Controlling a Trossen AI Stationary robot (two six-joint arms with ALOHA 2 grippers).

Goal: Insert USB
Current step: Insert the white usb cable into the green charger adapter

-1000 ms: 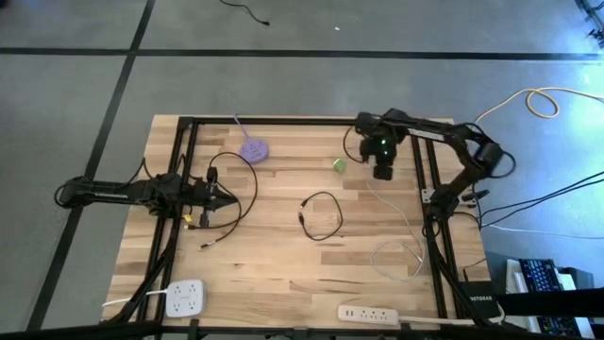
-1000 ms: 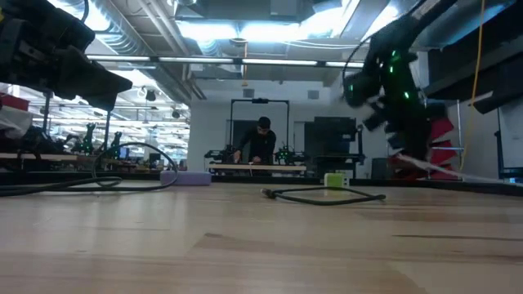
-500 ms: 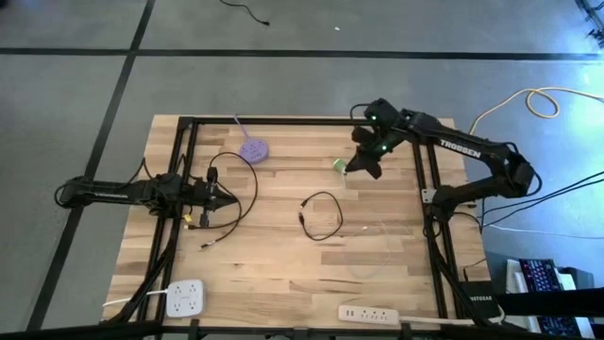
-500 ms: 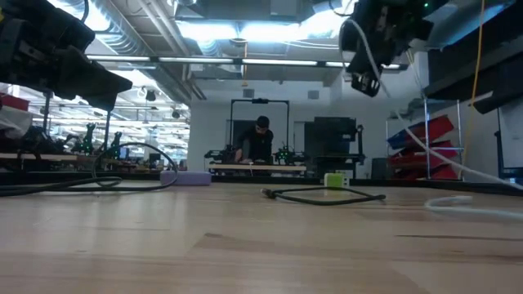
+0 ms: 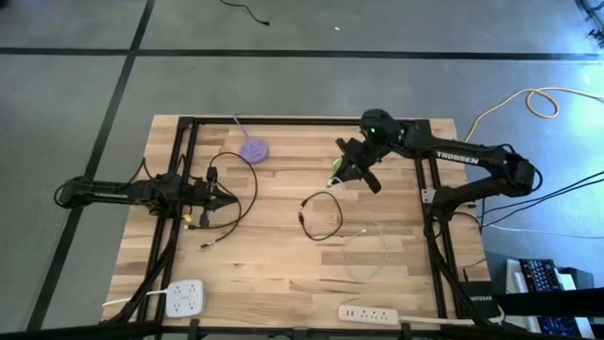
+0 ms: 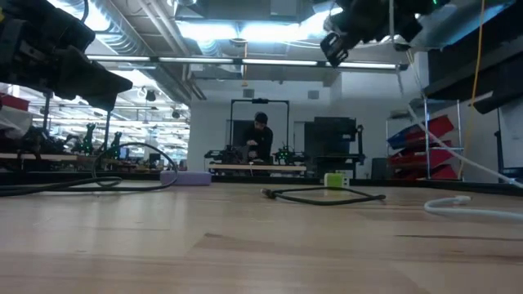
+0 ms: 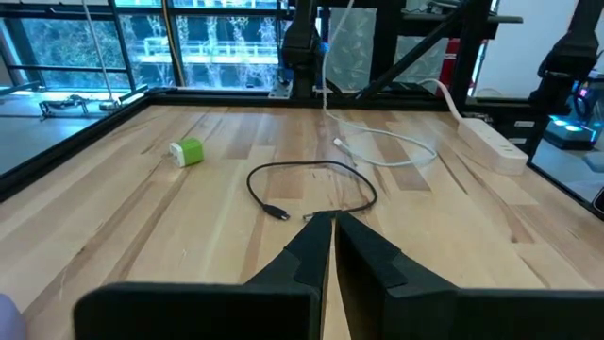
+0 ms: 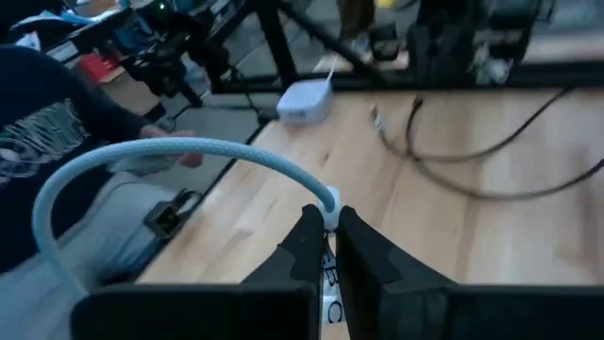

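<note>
Pinched between closed fingers [image 8: 307, 247]: white cable [image 8: 179, 154], arching away. Beyond, on wooden table [image 8: 491, 236]: black cable [image 8: 491, 151], white charger [image 8: 304, 100].

We see even, bright overhead light on the table [image 5: 283, 255] with faint shadows, glaring ceiling lights [image 6: 237, 31] in the low view, and motion blur in the right wrist view.

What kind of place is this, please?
Probably a robotics lab or workshop. A wooden table with a black frame stands on a concrete floor. Behind it, the low view shows workbenches with equipment, a person working, and ceiling pipes.
</note>
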